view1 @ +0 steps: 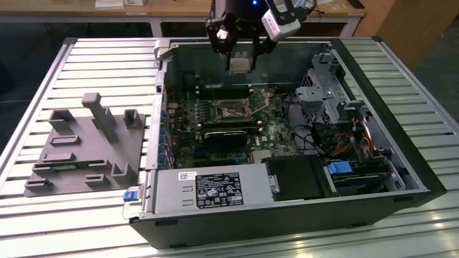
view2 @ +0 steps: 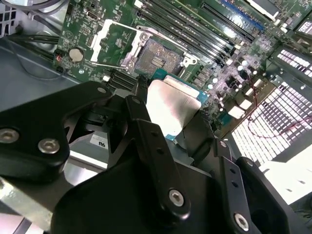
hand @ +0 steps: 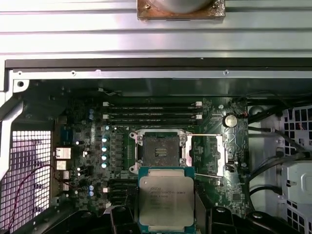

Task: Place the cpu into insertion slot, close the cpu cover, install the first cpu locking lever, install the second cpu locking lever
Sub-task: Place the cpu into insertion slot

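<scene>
The cpu is held clamped in the hand well above the open insertion slot, so it could get damaged if lowered tilted or off-centre.

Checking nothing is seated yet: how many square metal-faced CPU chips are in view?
1: the square silver-beige cpu, clamped in the black gripper; the black-framed square insertion slot is bare.

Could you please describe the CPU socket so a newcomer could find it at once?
Start at the open black computer case, then its green circuit board. Near the board's middle sits the small square socket with a black frame and silvery rim. Unlike the long narrow black slots beside it, it is square with a dark centre.
</scene>
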Motion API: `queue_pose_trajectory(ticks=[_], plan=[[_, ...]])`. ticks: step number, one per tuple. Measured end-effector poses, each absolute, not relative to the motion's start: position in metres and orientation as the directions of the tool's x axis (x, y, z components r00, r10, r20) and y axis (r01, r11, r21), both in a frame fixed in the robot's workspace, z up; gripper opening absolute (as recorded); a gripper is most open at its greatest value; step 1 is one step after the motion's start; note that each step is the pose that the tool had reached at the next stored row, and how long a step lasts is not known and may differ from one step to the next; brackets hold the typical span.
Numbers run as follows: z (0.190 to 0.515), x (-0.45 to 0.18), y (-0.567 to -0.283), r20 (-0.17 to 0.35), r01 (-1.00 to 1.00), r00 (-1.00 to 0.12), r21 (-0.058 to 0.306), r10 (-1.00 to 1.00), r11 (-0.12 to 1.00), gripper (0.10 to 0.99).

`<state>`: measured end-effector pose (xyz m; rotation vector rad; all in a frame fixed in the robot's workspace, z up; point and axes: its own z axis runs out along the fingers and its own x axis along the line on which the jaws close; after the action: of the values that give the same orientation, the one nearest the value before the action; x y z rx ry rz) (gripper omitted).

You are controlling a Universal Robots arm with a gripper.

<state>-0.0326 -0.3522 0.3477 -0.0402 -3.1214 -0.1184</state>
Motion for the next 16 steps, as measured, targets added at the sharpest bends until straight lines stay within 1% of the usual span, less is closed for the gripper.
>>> queue_pose_trajectory(ticks=[16], plan=[[0.319, -0.035, -0.351, 0.018, 0.026, -1.0, 0.07, 0.025, 0.997, 0.541]])
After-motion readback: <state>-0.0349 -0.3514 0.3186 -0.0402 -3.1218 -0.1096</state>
